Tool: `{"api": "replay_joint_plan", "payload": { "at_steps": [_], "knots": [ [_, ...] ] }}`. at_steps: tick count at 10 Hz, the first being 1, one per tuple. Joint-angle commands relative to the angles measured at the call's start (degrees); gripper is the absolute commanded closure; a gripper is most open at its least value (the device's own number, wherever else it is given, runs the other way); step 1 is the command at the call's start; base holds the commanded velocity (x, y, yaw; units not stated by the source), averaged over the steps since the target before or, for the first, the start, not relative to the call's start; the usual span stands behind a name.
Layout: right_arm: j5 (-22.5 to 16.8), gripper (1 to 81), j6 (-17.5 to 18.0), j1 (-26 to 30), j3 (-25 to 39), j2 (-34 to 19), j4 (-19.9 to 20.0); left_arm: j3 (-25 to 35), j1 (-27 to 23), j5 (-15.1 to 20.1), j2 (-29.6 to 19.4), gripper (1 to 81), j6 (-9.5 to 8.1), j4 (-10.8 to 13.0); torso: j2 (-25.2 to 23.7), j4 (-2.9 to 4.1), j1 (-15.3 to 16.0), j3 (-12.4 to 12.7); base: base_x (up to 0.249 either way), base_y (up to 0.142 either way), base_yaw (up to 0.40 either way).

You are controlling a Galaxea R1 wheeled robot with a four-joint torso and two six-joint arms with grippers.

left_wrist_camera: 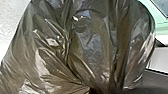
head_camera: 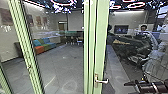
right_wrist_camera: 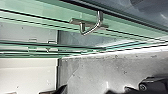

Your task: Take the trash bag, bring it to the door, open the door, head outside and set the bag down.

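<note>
In the head view my right gripper [head_camera: 130,84] is at the lower right, to the right of the door handle [head_camera: 102,81] and apart from it. The silver handle is mounted on the door's pale green frame [head_camera: 101,42]. The right wrist view shows the bent metal handle [right_wrist_camera: 93,29] on the green door frame [right_wrist_camera: 50,18], with nothing touching it. Shiny, creased and dark, the trash bag [left_wrist_camera: 87,47] is large and close in the left wrist view. Its plastic gathers in folds towards one place; what grips it there is hidden.
Glass panels with green posts [head_camera: 26,50] stand left of the door. Through the glass are a grey tiled floor [head_camera: 62,67] and a sofa with coloured cushions [head_camera: 42,46]. A person [head_camera: 144,28] shows small in the glass at the right.
</note>
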Motion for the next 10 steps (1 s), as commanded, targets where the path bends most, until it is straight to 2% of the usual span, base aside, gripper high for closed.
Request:
{"api": "replay_joint_plan", "payload": {
  "at_steps": [1, 4, 5, 6, 10],
  "knots": [
    [-7.54, 1.0, 11.58, 9.84, -3.99, 2.15, -8.49, 0.85, -3.22, 4.77, 0.32, 81.1, -0.19, -0.62, 0.0, 0.0, 0.0, 0.0, 0.0, 0.0, 0.0],
    [-7.64, 1.0, 26.21, 11.77, -5.4, 6.29, -20.23, 0.85, -3.22, 4.77, 0.23, 81.1, -0.19, -0.8, 0.0, 0.0, 0.02, -0.02, 0.0, 0.0, 0.0],
    [-7.55, 1.0, 29.53, 11.86, -5.84, 7.51, -22.93, 0.85, -3.22, 4.68, 0.23, 81.1, -0.19, -0.8, 0.0, 0.0, 0.02, -0.02, 0.0, 0.0, 0.0],
    [-7.55, 1.0, 31.3, 12.13, -6.45, 8.56, -23.91, 0.85, -3.22, 4.68, 0.23, 81.1, -0.19, -0.8, 0.02, 0.0, 0.05, -0.02, 0.0, 0.0, 0.0],
    [-7.72, 1.0, 33.42, 15.38, -13.39, 14.1, -24.18, 0.85, -3.3, 4.51, 0.32, 81.1, -0.19, -0.71, 0.02, 0.0, 0.07, -0.05, 0.0, 0.0, 0.0]
  ]
}}
